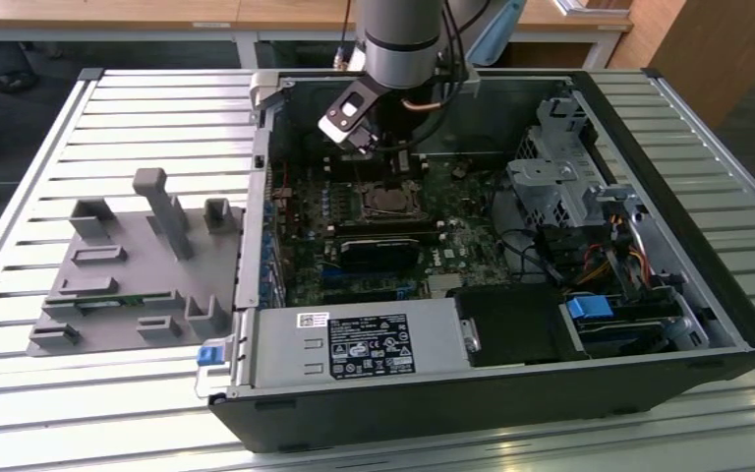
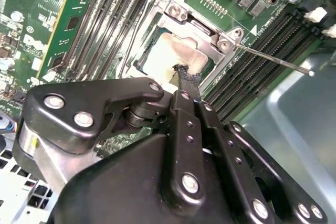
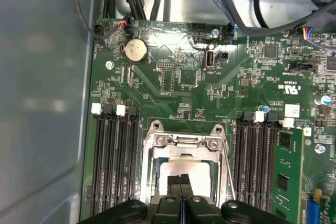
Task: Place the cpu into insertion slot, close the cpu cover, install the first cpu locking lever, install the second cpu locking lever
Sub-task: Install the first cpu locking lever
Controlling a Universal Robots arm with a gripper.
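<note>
The cpu [image 3: 195,170] lies pale and flat in the insertion slot [image 1: 384,202] on the green motherboard; its top also shows in the second wrist view [image 2: 165,56]. The silvery cpu cover [image 3: 184,141] lies down around it, its hinge end with two screws [image 2: 202,22] beyond the chip. My gripper [image 3: 181,179] hangs just above the cpu's edge farthest from those screws, its two thin black fingers [image 2: 185,85] pressed together with nothing visible between them. One thin wire locking lever [image 2: 273,60] sticks out sideways from the socket; another wire [image 3: 228,156] runs along the cover's side.
Black memory slots [image 3: 113,156] flank the socket on both sides, and a green card [image 3: 286,174] stands beside one set. The arm [image 1: 397,39] reaches into the open black computer case [image 1: 483,393]. A grey fixture [image 1: 129,265] sits on the slatted table at the exterior view's left.
</note>
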